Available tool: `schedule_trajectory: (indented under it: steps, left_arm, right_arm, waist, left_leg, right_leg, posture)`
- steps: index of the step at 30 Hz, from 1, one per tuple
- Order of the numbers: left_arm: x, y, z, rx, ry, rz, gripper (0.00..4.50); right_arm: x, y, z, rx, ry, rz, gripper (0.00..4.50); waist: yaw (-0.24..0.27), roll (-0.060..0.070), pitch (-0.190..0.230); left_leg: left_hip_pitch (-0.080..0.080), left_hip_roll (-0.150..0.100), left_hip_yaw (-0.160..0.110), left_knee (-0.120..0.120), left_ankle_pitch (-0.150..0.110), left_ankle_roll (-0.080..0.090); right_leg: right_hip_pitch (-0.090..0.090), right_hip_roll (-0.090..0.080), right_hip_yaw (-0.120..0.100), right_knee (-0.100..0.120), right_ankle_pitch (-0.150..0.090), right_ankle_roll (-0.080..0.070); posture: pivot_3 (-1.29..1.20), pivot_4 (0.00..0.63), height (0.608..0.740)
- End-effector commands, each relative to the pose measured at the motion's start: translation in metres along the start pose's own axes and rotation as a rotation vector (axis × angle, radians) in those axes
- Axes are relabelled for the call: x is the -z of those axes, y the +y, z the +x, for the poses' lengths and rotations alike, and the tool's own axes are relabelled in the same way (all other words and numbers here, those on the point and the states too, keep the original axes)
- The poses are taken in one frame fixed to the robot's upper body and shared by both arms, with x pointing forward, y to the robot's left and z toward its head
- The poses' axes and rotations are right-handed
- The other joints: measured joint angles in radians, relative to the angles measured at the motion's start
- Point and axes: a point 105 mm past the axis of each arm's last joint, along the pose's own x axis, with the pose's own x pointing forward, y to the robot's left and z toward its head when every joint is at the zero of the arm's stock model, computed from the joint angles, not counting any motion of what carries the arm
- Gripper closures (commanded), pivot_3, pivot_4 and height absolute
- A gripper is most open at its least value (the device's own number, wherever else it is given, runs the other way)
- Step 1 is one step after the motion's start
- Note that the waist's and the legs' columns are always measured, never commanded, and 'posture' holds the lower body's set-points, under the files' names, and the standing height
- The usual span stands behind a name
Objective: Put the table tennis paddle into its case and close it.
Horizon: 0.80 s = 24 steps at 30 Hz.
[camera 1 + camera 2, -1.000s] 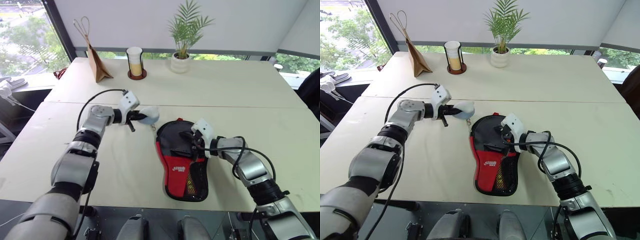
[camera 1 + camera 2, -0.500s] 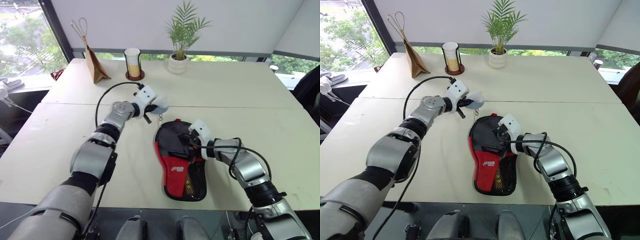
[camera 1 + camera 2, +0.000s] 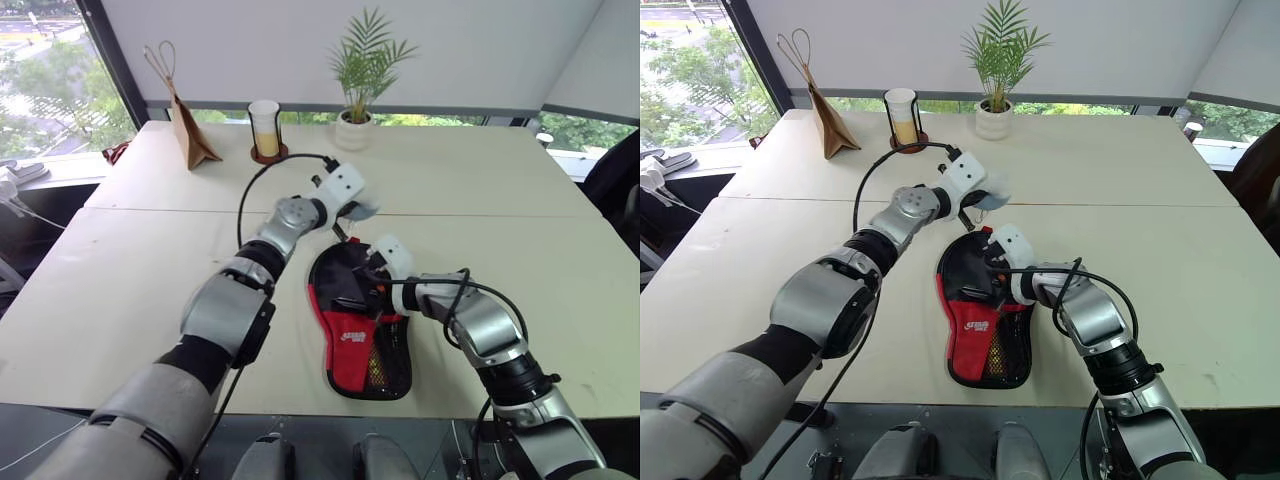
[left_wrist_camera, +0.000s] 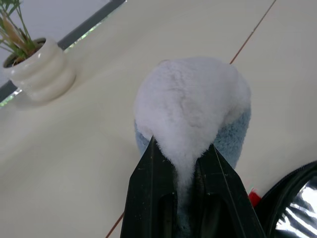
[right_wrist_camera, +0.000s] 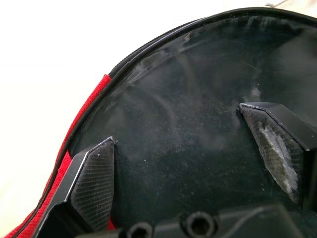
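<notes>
The case (image 3: 358,335), black with a red panel and a mesh pocket, lies flat on the table in front of me. A glossy black face (image 5: 198,104) shows inside its zip rim; it is the case's own cover. My left gripper (image 4: 183,148) is shut on the case's fluffy white and grey-blue ball (image 4: 193,106), held just above the far end of the case (image 3: 992,190). My right gripper (image 5: 185,158) is open, its fingers (image 5: 94,181) spread over that black face at the case's round end (image 3: 376,274).
At the far side of the table stand a brown paper bag (image 3: 188,135), a cup in a dark holder (image 3: 265,127) and a potted plant (image 3: 356,118). A seam (image 3: 520,216) crosses the table behind the case. The table's near edge lies just below the case.
My left gripper has carried the fluffy ball to the right and slightly up, from left of the case to over its far end. The right gripper has stayed on the case.
</notes>
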Motion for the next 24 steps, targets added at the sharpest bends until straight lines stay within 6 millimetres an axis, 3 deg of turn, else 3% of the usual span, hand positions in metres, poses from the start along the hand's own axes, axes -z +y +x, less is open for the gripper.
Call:
schedule_trajectory:
  steps: [1,14,18,22,24]
  left_arm:
    - [-0.048,0.0,0.007,-0.03,-0.121,0.09,4.47]
    - [-0.079,-0.045,0.024,0.046,-0.2,0.073,4.47]
    - [-0.081,-0.049,0.025,0.057,-0.209,0.063,4.47]
    - [-0.072,-0.048,0.024,0.062,-0.183,0.084,4.47]
    - [-0.063,-0.045,0.023,0.064,-0.161,0.084,3.65]
  right_arm:
    - [0.056,0.04,0.02,-0.141,0.214,0.121,0.0]
    - [0.058,0.045,0.02,-0.134,0.229,0.114,0.0]
    - [0.057,0.046,0.02,-0.134,0.227,0.112,0.0]
    - [0.058,0.047,0.02,-0.136,0.229,0.106,0.0]
    - [0.059,0.046,0.019,-0.137,0.23,0.103,0.0]
  waist:
    - [0.0,0.0,0.0]
    - [0.002,0.0,0.0]
    - [0.002,0.0,0.0]
    - [0.002,0.0,0.0]
    - [0.001,0.0,0.0]
  left_leg:
    - [0.0,0.0,0.0,0.0,0.0,0.0]
    - [0.0,0.0,0.0,-0.002,0.0,0.0]
    - [0.0,0.0,0.0,-0.002,0.0,0.0]
    - [0.0,0.0,0.0,-0.002,0.0,0.0]
    - [0.0,-0.001,0.0,-0.003,0.0,0.0]
  right_leg:
    - [0.0,0.0,0.0,0.0,0.0,0.0]
    - [-0.001,0.0,0.001,0.0,0.0,0.0]
    - [-0.001,0.0,0.001,0.0,0.0,0.0]
    - [-0.002,0.0,0.001,0.0,0.0,0.0]
    - [-0.003,0.0,0.001,0.0,0.0,0.0]
  posture:
    - [0.0,0.15,0.74]
    - [0.0,0.15,0.74]
    - [0.0,0.15,0.74]
    - [0.0,0.15,0.74]
    - [0.0,0.15,0.74]
